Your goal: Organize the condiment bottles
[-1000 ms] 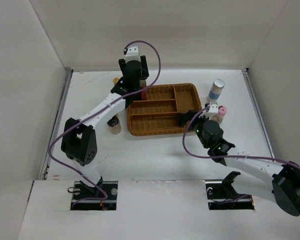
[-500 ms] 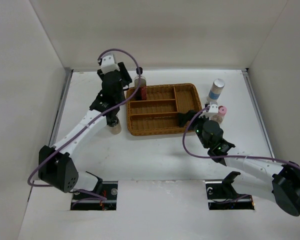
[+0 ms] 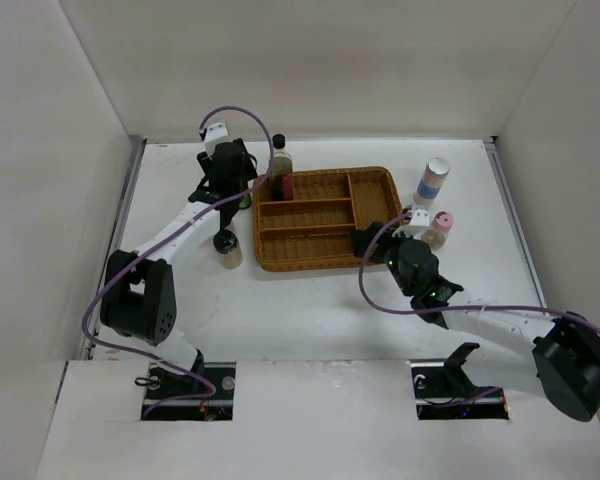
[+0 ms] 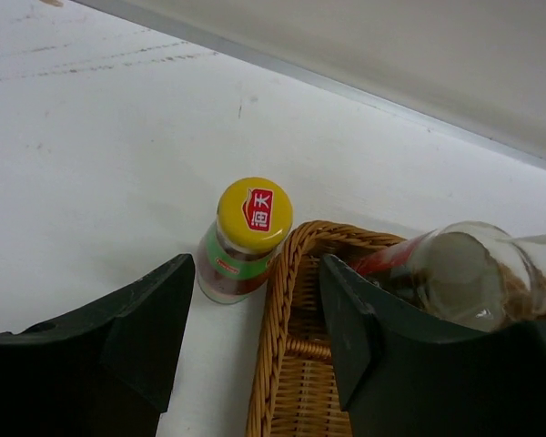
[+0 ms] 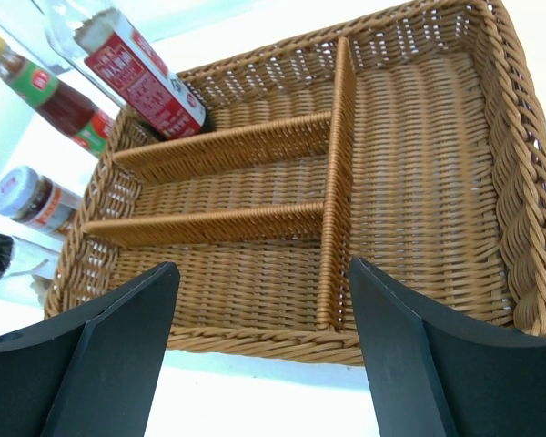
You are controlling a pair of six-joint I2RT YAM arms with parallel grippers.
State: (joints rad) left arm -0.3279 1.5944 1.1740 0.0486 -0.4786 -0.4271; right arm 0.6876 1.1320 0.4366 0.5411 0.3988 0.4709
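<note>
One yellow-capped bottle (image 4: 253, 217) just ahead of spread left end effector (image 4: 257, 264), right end effector (image 5: 262, 266) wide over tray (image 5: 419, 137)

tray (image 5: 524, 191) — brown wicker weave | sauce bottle (image 4: 245, 242) — yellow cap, red mark | jar (image 3: 440, 229) — pink lid

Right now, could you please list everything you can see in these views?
tray: one, brown wicker, mid-table.
tall bottle: one, clear, black cap, in tray's far-left corner.
sauce bottle: one, red, yellow cap, just outside that corner.
pale-lidded jar: one, left of tray.
dark-capped bottle: one, by tray's near-left corner.
cylinder: one, white, blue band, right of tray.
pink-lidded jar: one, right of tray, nearer.
table: one, white.
left gripper: black, open, facing sauce bottle.
right gripper: black, open, at tray's near-right corner.
</note>
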